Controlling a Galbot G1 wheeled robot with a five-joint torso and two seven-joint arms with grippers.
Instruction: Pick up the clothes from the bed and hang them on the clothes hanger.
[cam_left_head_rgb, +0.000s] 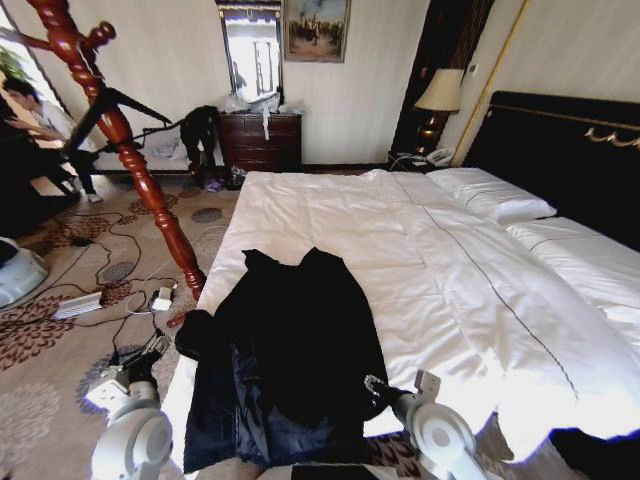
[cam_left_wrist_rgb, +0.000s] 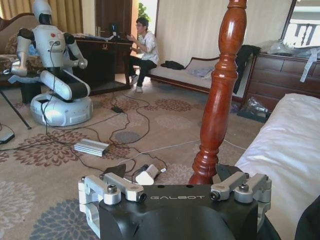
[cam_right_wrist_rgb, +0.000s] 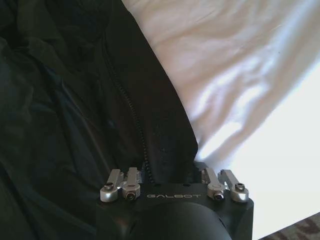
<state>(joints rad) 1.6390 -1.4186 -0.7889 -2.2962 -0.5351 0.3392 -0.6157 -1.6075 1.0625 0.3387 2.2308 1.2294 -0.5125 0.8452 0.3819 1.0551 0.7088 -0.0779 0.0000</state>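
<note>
Black clothes (cam_left_head_rgb: 290, 350) on white bed (cam_left_head_rgb: 440, 260)

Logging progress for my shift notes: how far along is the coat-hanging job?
Nothing is done yet: the clothes lie flat on the bed. In hand: the right gripper is at the coat's edge, the left gripper beside the bed. Left: grasping, lifting, hanging on the clothes hanger.

Black clothes (cam_left_head_rgb: 300, 350), white bed (cam_left_head_rgb: 420, 260)
</note>
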